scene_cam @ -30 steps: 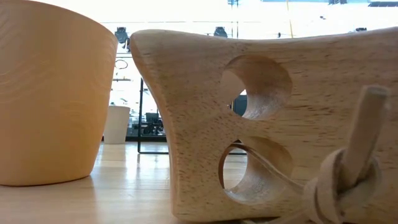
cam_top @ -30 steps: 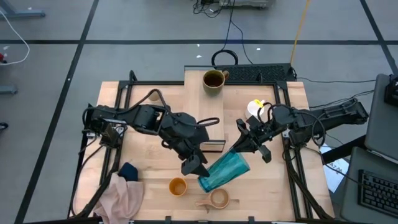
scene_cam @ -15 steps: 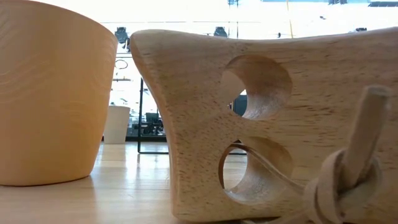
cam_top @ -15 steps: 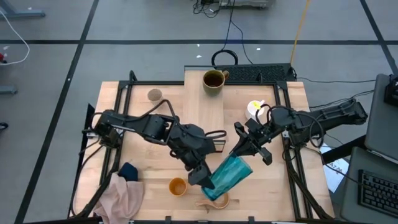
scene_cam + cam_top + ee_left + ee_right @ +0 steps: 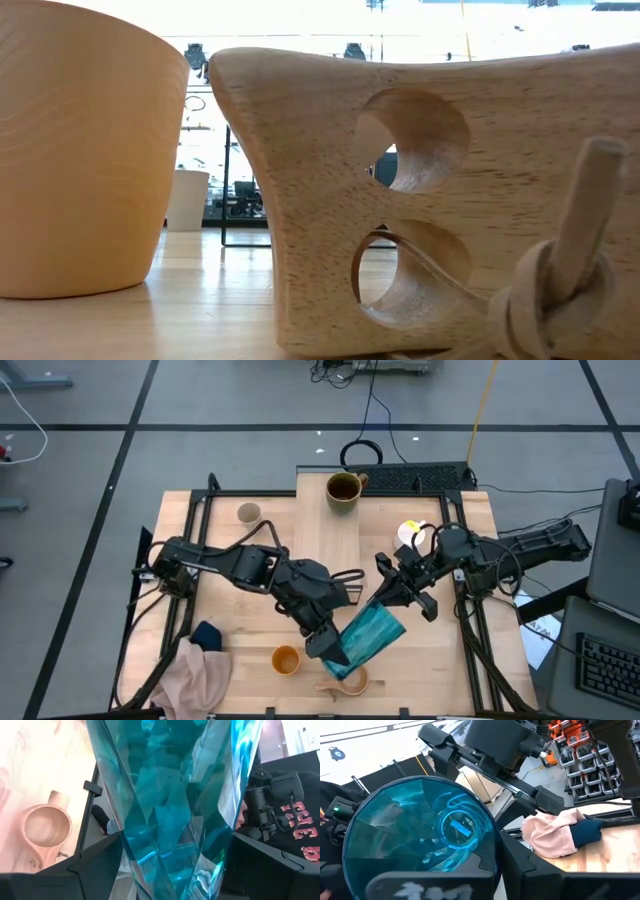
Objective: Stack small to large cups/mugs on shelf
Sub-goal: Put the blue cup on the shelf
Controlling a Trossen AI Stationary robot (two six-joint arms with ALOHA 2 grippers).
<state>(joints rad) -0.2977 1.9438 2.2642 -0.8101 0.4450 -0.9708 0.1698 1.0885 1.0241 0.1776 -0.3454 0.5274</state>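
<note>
Teal and translucent, so easy to pick out: grips the tall tumbler (image 5: 368, 632) at its narrow base end with the left tool (image 5: 328, 645), closed round the faceted wall. Meets the tumbler's wide mouth with the right tool (image 5: 398, 592); cannot tell whether that tool is gripping or only standing at the rim. Holds the tumbler just off the near end of the shelf (image 5: 325, 530), towards the right arm's side, apparently clear of the counter (image 5: 440, 660).

Looks like a hand-over or re-grip of the largest cup, with the stacking itself not yet begun. Calls next for one sure hold, then righting the tumbler and carrying it over the shelf top, beside the olive mug (image 5: 343, 490) standing at the shelf's far end.

Lies tilted, nearly on its side. Runs its long axis on a slant to the shelf's length, base away from the shelf, mouth back towards the right arm.
</note>
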